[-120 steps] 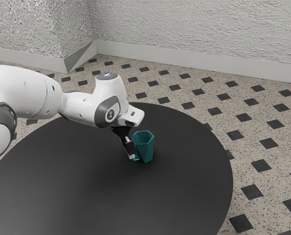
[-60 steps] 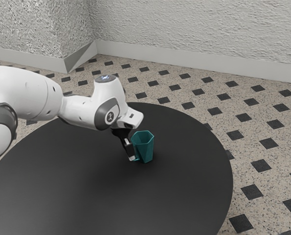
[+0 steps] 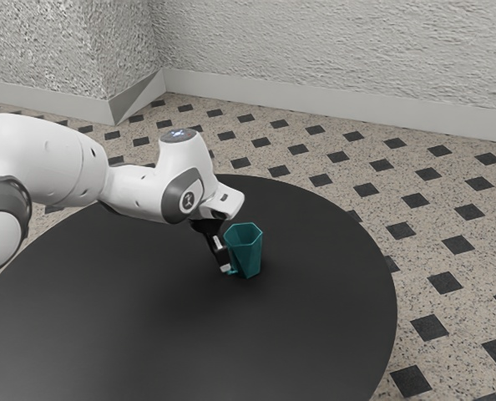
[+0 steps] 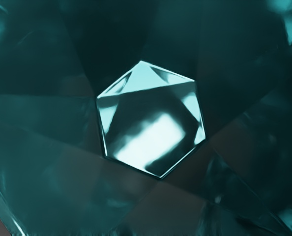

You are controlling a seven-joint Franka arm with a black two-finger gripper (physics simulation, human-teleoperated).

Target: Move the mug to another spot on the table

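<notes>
Mug (image 3: pixel 246 251): teal, faceted, narrower at the base than at the rim, open mouth up. Stands near the middle of the desk (image 3: pixel 148 334), slightly toward its far edge.
Mug's footing: base low against the desk top; cannot tell against the dark surface whether resting on it or just clear of it.
Gripper (image 3: pixel 224 257): black, pointing down, touching the mug's side that faces the exterior view's left. Pale tip down near the level of the mug's base.
Gripper state: cannot tell whether clamped on the mug or loose, since the mug's wall hides the far part.
Arm (image 3: pixel 139 188): white with grey joints, coming in from the exterior view's left. Stretched low over the desk, wrist bent down just beside and above the mug's rim.
Wrist view: looks straight down into the mug. Pale hexagonal bottom (image 4: pixel 151 123) in the middle with a bright glint across it, dark teal inner walls (image 4: pixel 47 123) sloping up all round.
Desk: round, matte black.
Floor (image 3: pixel 448 209): speckled beige with small black diamond tiles, all round the desk.
Walls (image 3: pixel 356 42): rough grey-white plaster, meeting in a corner at the exterior view's upper left. Pale baseboard (image 3: pixel 331 100) along the foot.
</notes>
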